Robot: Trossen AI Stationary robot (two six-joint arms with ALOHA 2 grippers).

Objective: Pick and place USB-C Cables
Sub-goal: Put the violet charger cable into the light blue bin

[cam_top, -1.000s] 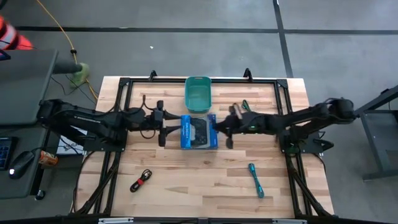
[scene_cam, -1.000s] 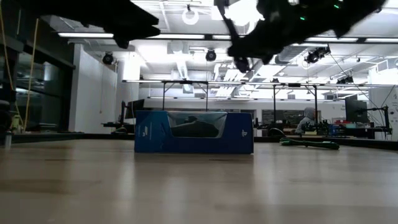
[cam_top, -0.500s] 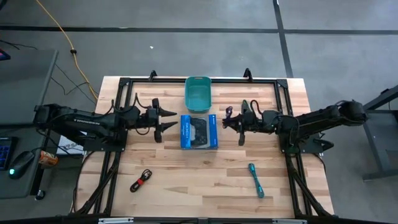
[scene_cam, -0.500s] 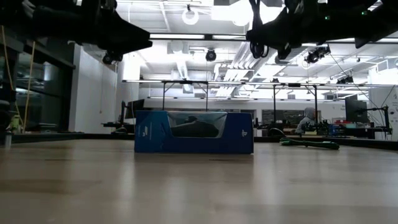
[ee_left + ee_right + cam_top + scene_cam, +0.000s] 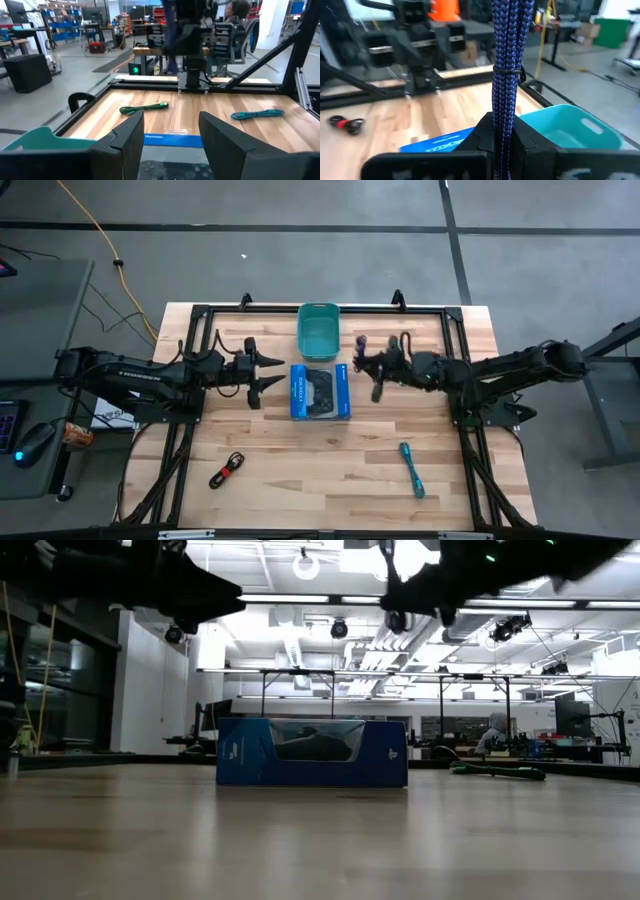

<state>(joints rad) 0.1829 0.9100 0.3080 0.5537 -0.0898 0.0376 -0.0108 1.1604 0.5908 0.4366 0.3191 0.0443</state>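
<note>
My right gripper hovers over the table's far middle, just right of the blue box, shut on the dark blue braided USB-C cable. At the box's left side, my left gripper stands open and level with nothing between its fingers. A green cable lies flat on the table at the far right. Toward the near right lies a teal cable. The black cable with a red band lies near the front left. My right gripper pinches the blue cable bundle between its two fingers, on the stretch below its tie. The fingers come level from the table's right. The bundle stands upright above them, lifted clear of the table.
A blue box picturing a game controller lies at the table's middle between the two grippers. A teal plastic bin stands just beyond it at the far edge. Black frame rails run around the table. A person sits beyond the table.
My right gripper has risen, tipped up toward level and gone toward the far edge and the teal bin, keeping the blue cable. My left gripper has sunk a little and then kept still, staying open.
</note>
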